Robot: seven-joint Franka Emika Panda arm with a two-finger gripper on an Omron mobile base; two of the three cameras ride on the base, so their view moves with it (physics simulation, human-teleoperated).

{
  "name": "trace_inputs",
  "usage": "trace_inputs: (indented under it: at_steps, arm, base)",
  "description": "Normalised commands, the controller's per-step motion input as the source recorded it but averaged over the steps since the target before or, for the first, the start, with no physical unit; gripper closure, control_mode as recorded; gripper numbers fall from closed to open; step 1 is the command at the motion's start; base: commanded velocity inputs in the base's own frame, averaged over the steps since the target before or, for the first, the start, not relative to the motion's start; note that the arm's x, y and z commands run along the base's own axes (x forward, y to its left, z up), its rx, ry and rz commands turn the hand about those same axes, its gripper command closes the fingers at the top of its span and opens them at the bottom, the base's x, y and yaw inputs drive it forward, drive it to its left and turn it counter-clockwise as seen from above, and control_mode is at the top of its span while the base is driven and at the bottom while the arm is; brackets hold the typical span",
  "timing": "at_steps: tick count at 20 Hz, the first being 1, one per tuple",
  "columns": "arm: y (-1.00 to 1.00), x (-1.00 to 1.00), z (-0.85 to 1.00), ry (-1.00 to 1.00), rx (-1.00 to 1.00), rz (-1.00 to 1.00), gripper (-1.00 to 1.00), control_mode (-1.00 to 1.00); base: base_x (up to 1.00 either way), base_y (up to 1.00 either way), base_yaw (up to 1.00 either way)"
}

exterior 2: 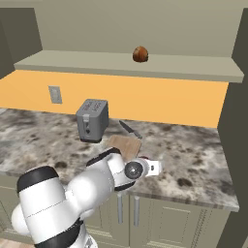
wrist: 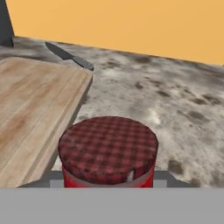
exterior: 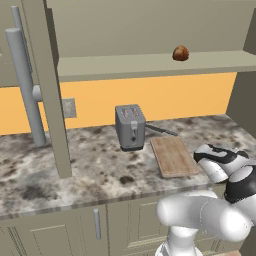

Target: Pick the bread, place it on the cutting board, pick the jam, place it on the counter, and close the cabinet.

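The jam sits nearest, at six o'clock in my hand view, gripped in my tool (plaid lid up) over the counter. The cutting board lies at nine o'clock. The bread rests on the cabinet shelf.

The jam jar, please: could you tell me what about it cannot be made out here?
Hand view: the jam has its lower body hidden behind the grey gripper body, so whether it rests on the counter cannot be told.
Right base view: the arm hides nearly all of the jar.
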Motion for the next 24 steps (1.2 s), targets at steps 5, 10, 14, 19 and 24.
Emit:
trace_inputs:
  at_steps: [5, 10, 14, 19, 24]
  arm:
    - [0.00, 0.04, -0.21, 0.01, 0.00, 0.00, 1.00, -1.00]
    - [0.00, 0.04, -0.27, 0.00, 0.00, 0.00, 1.00, -1.00]
    - [0.00, 0.06, -0.27, 0.00, 0.00, 0.00, 1.00, -1.00]
    - [0.00, 0.05, -0.18, 0.00, 0.00, 0.00, 1.00, -1.00]
    - [0.00, 0.12, -0.16, 0.00, 0.00, 0.00, 1.00, -1.00]
  base:
    - [0.00, 0.00, 0.00]
    - [0.00, 0.00, 0.00]
    - [0.00, 0.00, 0.00]
    - [0.00, 0.00, 0.00]
    - [0.00, 0.00, 0.00]
